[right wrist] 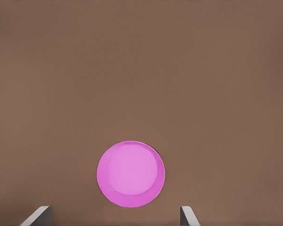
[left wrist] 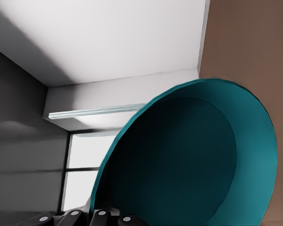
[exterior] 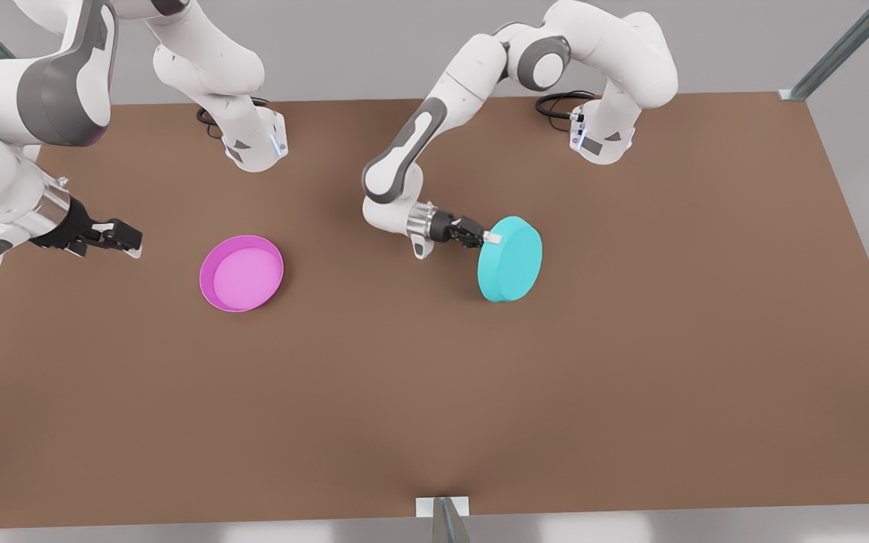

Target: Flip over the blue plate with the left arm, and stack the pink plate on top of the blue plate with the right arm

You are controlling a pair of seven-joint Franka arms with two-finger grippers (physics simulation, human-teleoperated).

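The blue plate (exterior: 511,259) stands tilted up on its edge off the brown table (exterior: 631,339), flat underside toward the front view. My left gripper (exterior: 489,237) is shut on its rim at the front view's left side. From the left wrist, the blue plate (left wrist: 188,160) shows its hollow inside right beside the left gripper (left wrist: 99,217). The pink plate (exterior: 241,273) lies flat, hollow side up. My right gripper (exterior: 131,241) hovers open to the front view's left of it, apart from it. In the right wrist view the pink plate (right wrist: 130,173) lies beyond the spread fingertips (right wrist: 37,216).
Both arm bases (exterior: 253,143) (exterior: 600,136) stand at the table's far edge, with cable loops beside them. A metal bracket (exterior: 442,513) sits at the middle of the near edge. Bare table stretches across the near half and the front view's right.
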